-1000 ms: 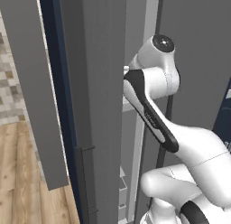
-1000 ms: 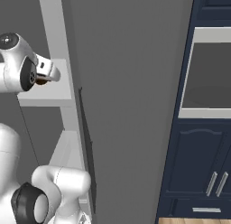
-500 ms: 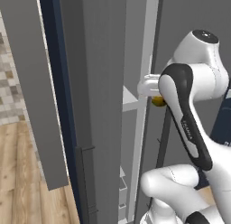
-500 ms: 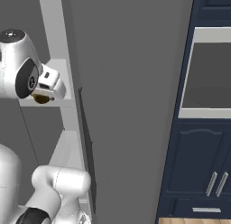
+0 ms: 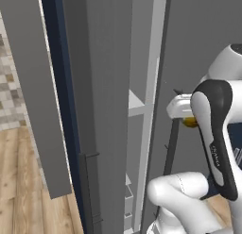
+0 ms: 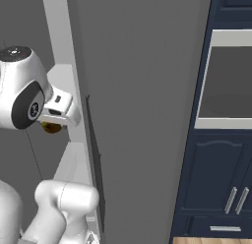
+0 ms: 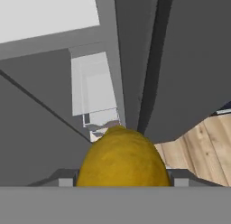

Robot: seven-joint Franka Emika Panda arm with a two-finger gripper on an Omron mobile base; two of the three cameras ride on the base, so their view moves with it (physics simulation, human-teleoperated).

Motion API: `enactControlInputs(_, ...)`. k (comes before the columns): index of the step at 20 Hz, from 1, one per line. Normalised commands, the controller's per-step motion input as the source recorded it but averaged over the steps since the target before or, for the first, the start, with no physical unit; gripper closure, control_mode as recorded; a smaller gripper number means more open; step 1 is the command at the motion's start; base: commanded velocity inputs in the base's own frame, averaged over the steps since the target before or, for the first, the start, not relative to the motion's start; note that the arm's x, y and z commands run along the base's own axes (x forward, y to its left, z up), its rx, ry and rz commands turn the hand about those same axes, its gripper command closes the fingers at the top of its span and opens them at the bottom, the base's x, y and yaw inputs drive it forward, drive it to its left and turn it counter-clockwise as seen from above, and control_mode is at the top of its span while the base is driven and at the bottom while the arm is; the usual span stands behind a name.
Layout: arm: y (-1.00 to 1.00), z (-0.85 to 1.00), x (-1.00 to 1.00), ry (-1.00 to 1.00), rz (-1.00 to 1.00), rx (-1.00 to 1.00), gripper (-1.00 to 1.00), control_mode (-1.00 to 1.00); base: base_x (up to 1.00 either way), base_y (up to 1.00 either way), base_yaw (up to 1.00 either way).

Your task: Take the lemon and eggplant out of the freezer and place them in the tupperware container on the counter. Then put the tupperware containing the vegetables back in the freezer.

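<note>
1. The hand [image 7: 122, 184] grasps the lemon [image 7: 122, 160]; in the hand view the yellow fruit sits between the two fingers and touches both.
2. In the left base view the lemon [image 5: 190, 121] shows as a small yellow spot under the white hand [image 5: 182, 108], just in front of the open freezer [image 5: 142, 101].
3. In the right base view the lemon [image 6: 50, 127] hangs below the hand [image 6: 58, 115], beside the white edge of the freezer [image 6: 69, 90], at the height of a shelf edge.
4. I judge that the step in hand is carrying the lemon out of the freezer, the first part of the task.
5. The next move calls for pulling the hand clear of the freezer edge and the door, then turning toward the surface with the container.
6. The grip must stay firm, because a round lemon can slip.
</note>
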Motion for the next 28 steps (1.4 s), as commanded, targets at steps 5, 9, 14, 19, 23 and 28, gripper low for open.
enactControlInputs(5, 0.00, 0.00, 0.00, 0.00, 0.00, 0.00, 1.00, 1.00, -0.85, -0.36, 0.05)
enactControlInputs(9, 0.00, 0.00, 0.00, 0.00, 0.00, 0.00, 1.00, 1.00, -0.66, -0.52, 0.77)
enactControlInputs(14, 0.00, 0.00, 0.00, 0.00, 0.00, 0.00, 1.00, 1.00, -0.25, -0.31, 0.88)
enactControlInputs(19, 0.00, 0.00, 0.00, 0.00, 0.00, 0.00, 1.00, 1.00, -0.22, -0.15, 0.84)
enactControlInputs(23, 0.00, 0.00, 0.00, 0.00, 0.00, 0.00, 1.00, 1.00, -0.30, 0.00, 0.77)
enactControlInputs(28, 0.00, 0.00, 0.00, 0.00, 0.00, 0.00, 1.00, 1.00, -0.06, 0.03, 0.72)
